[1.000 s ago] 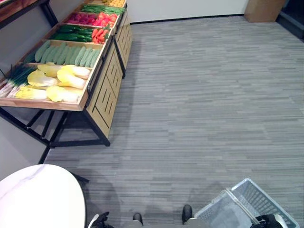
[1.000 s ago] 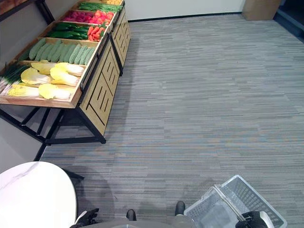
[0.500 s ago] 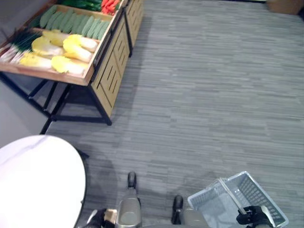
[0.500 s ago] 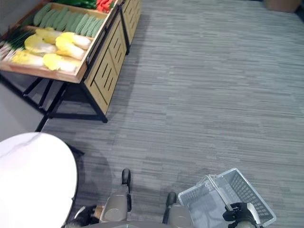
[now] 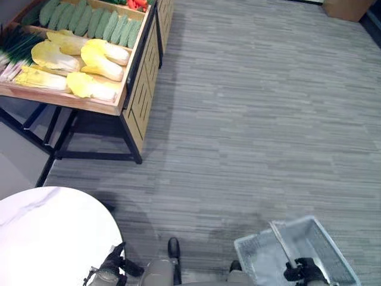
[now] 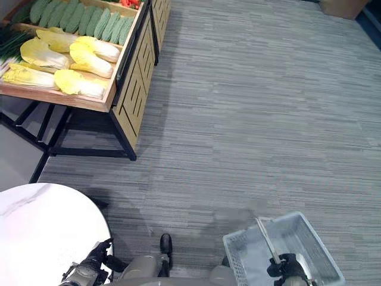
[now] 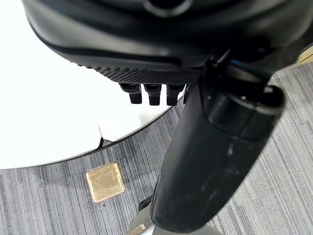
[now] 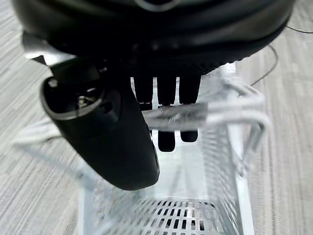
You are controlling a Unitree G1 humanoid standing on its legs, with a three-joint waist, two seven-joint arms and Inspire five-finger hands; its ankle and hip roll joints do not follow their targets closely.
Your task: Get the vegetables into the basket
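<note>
Yellow cabbages (image 5: 98,56), pale green gourds (image 5: 101,21) and green onions (image 5: 15,47) lie in the wooden stand (image 5: 136,89) at the far left. A light grey mesh basket (image 5: 324,235) hangs low at the right over the carpet. My right hand (image 5: 303,271) is shut on the basket's handle (image 8: 195,115), fingers curled round it in the right wrist view. The basket looks empty inside. My left hand (image 5: 110,267) hangs at the lower left beside the round table, fingers open and holding nothing.
A white round table (image 5: 47,238) stands at the lower left, close to my left hand. The stand rests on black metal legs (image 5: 65,140) and has wooden drawer fronts. Grey carpet (image 5: 250,119) stretches between me and the stand. A brown box (image 5: 342,7) sits far right.
The whole picture has shifted, so the camera has moved. The basket stays in my right hand, and my left hand now shows more fully beside the table.
</note>
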